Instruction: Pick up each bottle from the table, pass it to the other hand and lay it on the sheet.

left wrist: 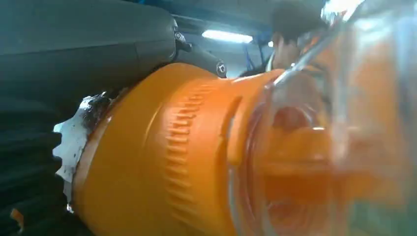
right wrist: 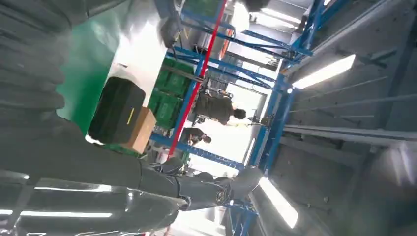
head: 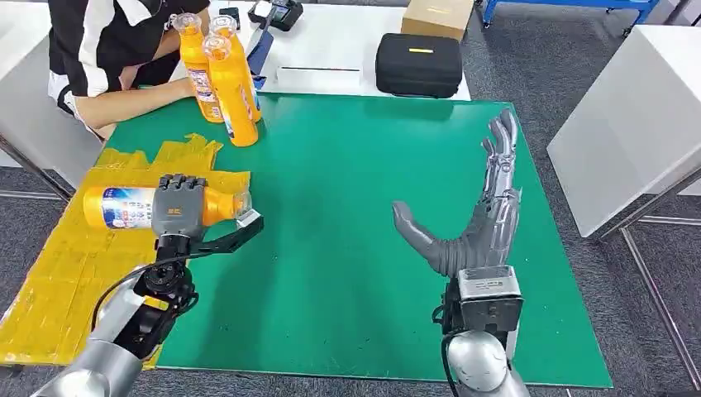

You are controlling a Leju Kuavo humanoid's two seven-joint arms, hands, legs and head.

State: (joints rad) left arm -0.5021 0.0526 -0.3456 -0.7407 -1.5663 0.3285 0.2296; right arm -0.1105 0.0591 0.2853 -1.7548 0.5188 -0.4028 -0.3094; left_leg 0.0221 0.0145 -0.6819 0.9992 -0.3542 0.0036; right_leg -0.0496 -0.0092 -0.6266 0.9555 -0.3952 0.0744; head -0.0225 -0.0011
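From the head view, the left hand (head: pixel 180 208) grips an orange bottle (head: pixel 124 206) around its middle, the bottle lying on its side with its clear cap pointing toward the centre of the green tabletop (head: pixel 347 165) and its labelled end over the yellow sheet (head: pixel 58 281) at the tabletop's left edge; whether the bottle touches the sheet cannot be told. The right hand (head: pixel 479 207) is released, holding nothing, palm turned inward with fingers stretched forward and thumb out to the side, above the green surface and well apart from the bottle. At the far left corner three more orange bottles (head: pixel 221 74) stand upright close together, a person's arm (head: pixel 124 103) just beside them. A black case (head: pixel 418 64) and a cardboard box (head: pixel 438 16) sit beyond the green surface. In the left wrist view the held bottle's orange shoulder (left wrist: pixel 162 157) and blurred clear cap (left wrist: pixel 314 128) lie close to the lens. In the right wrist view the right hand's grey fingers (right wrist: pixel 196 189) lie extended, the black case (right wrist: pixel 115 110) and box (right wrist: pixel 142 130) beyond.
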